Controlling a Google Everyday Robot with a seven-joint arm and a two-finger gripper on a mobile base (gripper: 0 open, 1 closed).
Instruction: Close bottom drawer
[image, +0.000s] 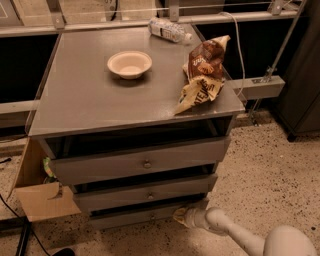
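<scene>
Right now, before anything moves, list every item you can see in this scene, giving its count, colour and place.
grey metal cabinet: one, grey, centre of view
shallow round bowl: one, cream, on the cabinet top
clear plastic bottle: one, transparent, lying at the top's back edge
crumpled snack bag: one, brown and yellow, at the top's right edge
bottom drawer: one, grey, lowest and narrowest front
cardboard box: one, tan, on the floor left of the cabinet
white arm: one, lower right
gripper: one, pale, at the bottom drawer's right end

Arm (240, 236) stretched out low, pointing left.
Its gripper (181, 216) sits low at the near right, forearm slanting up behind.
</scene>
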